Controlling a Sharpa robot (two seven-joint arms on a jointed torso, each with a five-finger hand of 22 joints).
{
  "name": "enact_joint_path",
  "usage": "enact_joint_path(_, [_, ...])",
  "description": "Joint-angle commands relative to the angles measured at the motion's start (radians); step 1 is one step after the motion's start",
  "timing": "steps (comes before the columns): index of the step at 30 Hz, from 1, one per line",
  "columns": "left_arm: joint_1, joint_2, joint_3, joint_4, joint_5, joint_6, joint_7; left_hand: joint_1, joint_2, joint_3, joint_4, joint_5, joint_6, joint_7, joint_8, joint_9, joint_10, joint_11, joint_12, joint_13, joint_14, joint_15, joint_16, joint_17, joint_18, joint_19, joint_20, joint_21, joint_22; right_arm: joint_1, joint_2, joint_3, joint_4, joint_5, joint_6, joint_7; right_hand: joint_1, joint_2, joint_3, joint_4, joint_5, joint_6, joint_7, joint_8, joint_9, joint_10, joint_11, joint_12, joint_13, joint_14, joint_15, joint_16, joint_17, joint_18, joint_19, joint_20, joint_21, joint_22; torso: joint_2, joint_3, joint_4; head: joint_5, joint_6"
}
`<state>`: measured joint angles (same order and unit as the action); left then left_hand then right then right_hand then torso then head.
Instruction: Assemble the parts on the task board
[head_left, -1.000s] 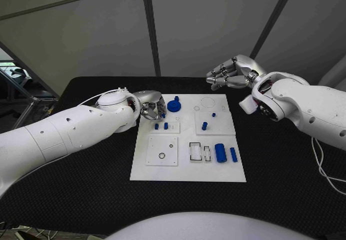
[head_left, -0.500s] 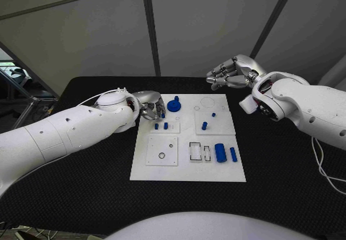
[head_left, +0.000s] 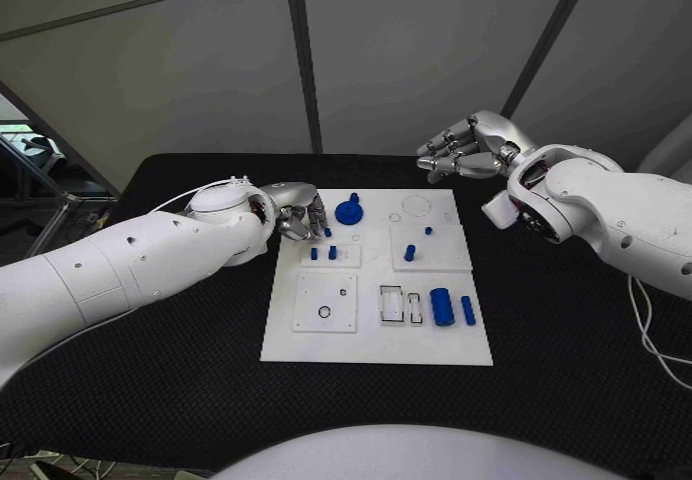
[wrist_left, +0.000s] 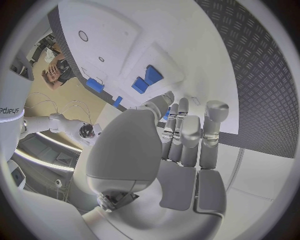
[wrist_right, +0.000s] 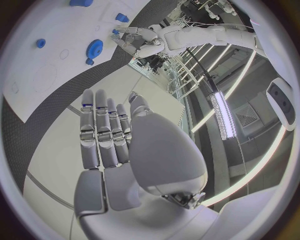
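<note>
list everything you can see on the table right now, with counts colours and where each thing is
table: one, black, under everything.
task board: one, white plate, middle of the table.
gear: one, blue, far left part of the board, beside the left hand.
small pegs: two, blue, standing on the left side of the board, nearer than the gear.
small pieces: two, blue, right half of the board, middle and far part.
cylinders: two, blue, one thick and one thin, lying side by side at the near right.
left hand: silver, over the board's far left edge, holding nothing visible.
right hand: silver, raised beyond the board's far right corner, fingers curled, empty.
</note>
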<state>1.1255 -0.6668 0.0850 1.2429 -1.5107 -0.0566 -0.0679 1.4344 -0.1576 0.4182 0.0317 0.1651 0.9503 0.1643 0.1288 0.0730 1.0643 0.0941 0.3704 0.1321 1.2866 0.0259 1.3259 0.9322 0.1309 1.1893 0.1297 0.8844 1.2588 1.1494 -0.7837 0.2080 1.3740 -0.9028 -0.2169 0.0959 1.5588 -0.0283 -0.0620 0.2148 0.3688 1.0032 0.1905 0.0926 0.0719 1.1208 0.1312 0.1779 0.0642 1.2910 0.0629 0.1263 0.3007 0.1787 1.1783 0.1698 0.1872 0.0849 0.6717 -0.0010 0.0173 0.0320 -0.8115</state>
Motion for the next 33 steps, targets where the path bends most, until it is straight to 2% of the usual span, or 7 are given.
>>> enact_joint_path(1, [0.002,-0.016,0.009,0.0,0.057,-0.053,0.01,-0.012,-0.003,0.008,0.001,-0.004,0.008,0.004,-0.001,0.0,-0.006,0.005,-0.005,0.001,-0.023,0.002,-0.02,-0.039,0.019,-0.022,0.002,-0.035,-0.015,0.001,-0.005,0.001,-0.01,-0.144,-0.009,-0.01,0.031,-0.007,0.011,-0.024,-0.017,0.02,-0.012,0.008,0.002,0.012,-0.021,0.006,-0.001,0.093,-0.03,0.054,0.024,0.006,0.081,-0.037,0.049,0.024,-0.002,0.0,0.0002,0.002,0.006])
enact_joint_path(6, [0.003,-0.056,0.023,0.007,0.175,-0.109,0.032,-0.022,-0.009,0.009,0.002,-0.005,0.019,0.003,0.0,-0.002,-0.014,0.007,-0.009,0.003,-0.115,0.003,-0.116,-0.203,0.049,-0.117,0.003,-0.2,-0.092,0.001,-0.016,0.001,-0.016,-0.297,-0.003,-0.038,0.05,-0.014,0.029,-0.045,-0.027,0.053,-0.033,0.015,0.002,0.051,-0.045,0.005,-0.001,0.2,-0.067,0.142,0.074,0.003,0.175,-0.08,0.132,0.069,-0.003,-0.0001,0.0009,-0.001,0.015])
enact_joint_path(11, [0.003,-0.106,0.028,0.029,0.404,-0.173,0.069,-0.014,-0.003,0.019,-0.008,-0.004,0.029,0.008,0.0,-0.003,-0.013,0.009,-0.009,0.006,-0.185,0.003,-0.22,-0.351,0.053,-0.138,0.002,-0.255,-0.125,-0.004,-0.031,0.0,-0.004,-0.475,0.028,-0.09,0.046,-0.028,0.066,-0.042,-0.034,0.082,-0.046,0.006,-0.003,0.092,-0.068,-0.025,0.0,0.214,-0.086,0.316,0.182,-0.001,0.218,-0.107,0.236,0.137,-0.004,-0.0012,0.0013,-0.011,0.029])
enact_joint_path(17, [0.002,-0.166,0.029,0.094,0.66,-0.232,0.148,-0.016,0.002,0.023,-0.015,-0.005,0.043,0.01,0.004,-0.003,-0.014,0.01,-0.007,0.009,-0.204,0.003,-0.276,-0.404,0.053,-0.143,0.001,-0.283,-0.145,-0.033,-0.05,-0.006,0.033,-0.689,0.064,-0.174,0.039,-0.05,0.128,-0.016,-0.096,0.091,-0.053,-0.014,-0.004,0.104,-0.07,-0.069,0.001,0.222,-0.09,0.611,0.401,-0.005,0.229,-0.111,0.345,0.214,-0.005,-0.0023,0.001,-0.049,0.049])
enact_joint_path(23, [-0.003,-0.219,0.028,0.15,1.04,-0.185,0.291,-0.04,0.007,0.007,-0.005,-0.006,0.048,0.009,0.005,-0.003,-0.019,0.01,-0.005,0.01,-0.218,0.006,-0.335,-0.436,0.053,-0.157,0.005,-0.329,-0.181,-0.06,-0.054,-0.01,0.061,-0.82,0.055,-0.229,0.025,-0.08,0.17,0.006,-0.112,0.079,-0.046,-0.027,-0.005,0.077,-0.057,-0.103,0.0,0.224,-0.082,0.781,0.547,-0.029,0.239,-0.105,0.527,0.405,-0.003,-0.0003,-0.0014,-0.077,0.064])
enact_joint_path(28, [-0.015,-0.254,0.027,0.203,1.233,-0.153,0.367,-0.062,0.008,-0.027,0.007,-0.008,0.06,0.0,0.013,-0.001,-0.008,0.005,0.011,0.017,-0.218,0.005,-0.351,-0.444,0.053,-0.155,0.006,-0.356,-0.204,-0.068,-0.053,-0.047,0.075,-0.88,0.063,-0.253,0.015,-0.105,0.208,0.017,-0.119,0.072,-0.04,-0.026,-0.004,0.073,-0.055,-0.108,0.001,0.22,-0.078,0.878,0.627,-0.039,0.23,-0.1,0.639,0.522,-0.003,-0.0015,0.0019,-0.09,0.067])
enact_joint_path(33, [-0.024,-0.272,0.027,0.243,1.305,-0.145,0.393,-0.066,0.011,-0.038,0.011,-0.007,0.06,-0.001,0.014,-0.001,-0.006,0.004,0.017,0.02,-0.218,0.004,-0.354,-0.446,0.053,-0.153,0.005,-0.365,-0.213,-0.071,-0.043,-0.078,0.075,-0.917,0.06,-0.262,0.007,-0.122,0.24,0.022,-0.123,0.071,-0.04,-0.026,-0.003,0.07,-0.05,-0.109,0.001,0.213,-0.077,0.931,0.667,-0.042,0.215,-0.094,0.704,0.589,-0.001,-0.0007,0.0004,-0.09,0.071])
